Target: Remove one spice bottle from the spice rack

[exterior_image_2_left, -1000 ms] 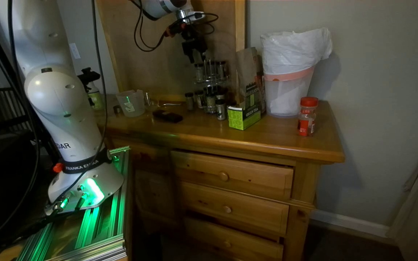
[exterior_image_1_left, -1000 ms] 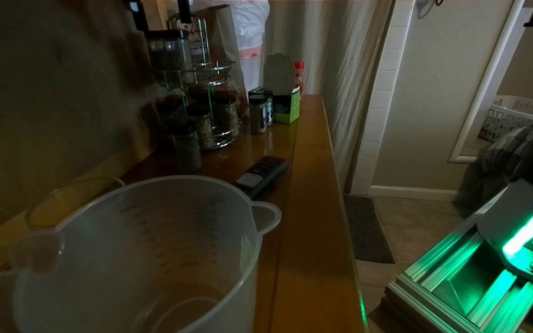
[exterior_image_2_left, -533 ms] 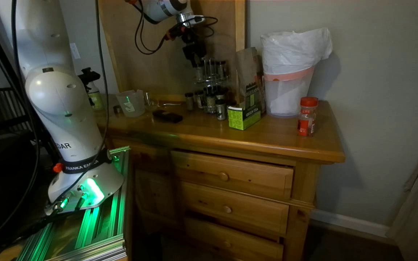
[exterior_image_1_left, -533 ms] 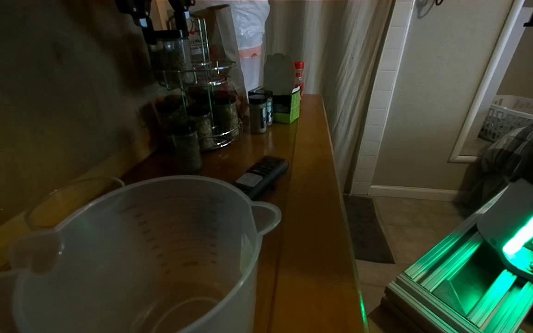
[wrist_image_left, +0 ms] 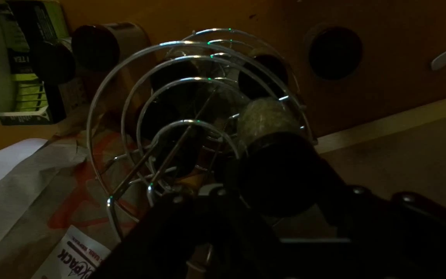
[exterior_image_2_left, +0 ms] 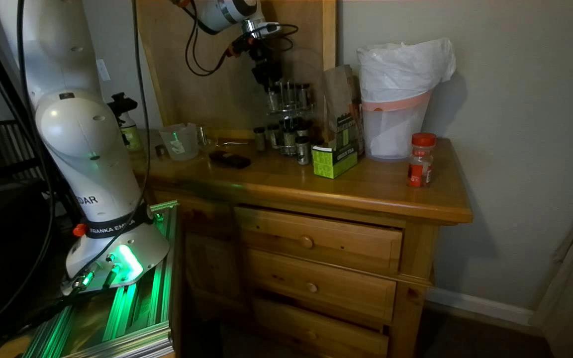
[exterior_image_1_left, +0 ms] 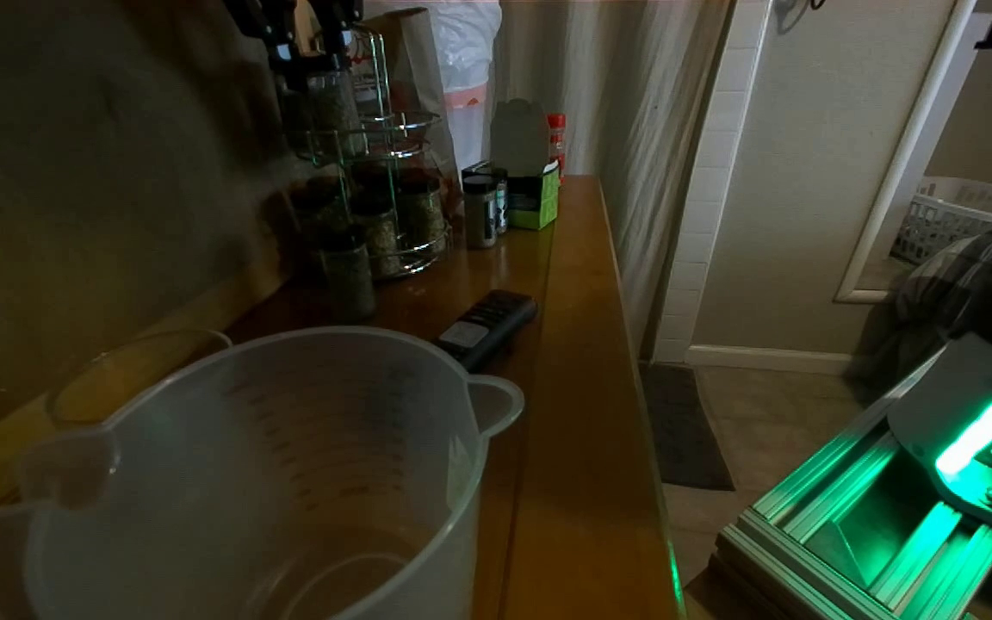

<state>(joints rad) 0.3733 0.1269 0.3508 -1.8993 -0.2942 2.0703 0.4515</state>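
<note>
The spice rack, a tiered wire stand, holds several dark-lidded glass jars on two levels. My gripper comes down from above at its upper tier, shut on the black lid of one spice bottle. In the wrist view a dark finger lies against either side of that lid, and pale-green contents show through the glass below. This bottle still sits within the upper wire ring, slightly tilted. In an exterior view the gripper hides the lid.
Loose jars stand around the rack's foot. Beside it are a green tea box, a paper bag and a bagged bin. A black handset and a large translucent pitcher also occupy the wooden top.
My gripper has come down slightly over the upper tier. Its fingers, wide apart a second ago, have drawn together onto the bottle's lid. The bottle now leans a little.
</note>
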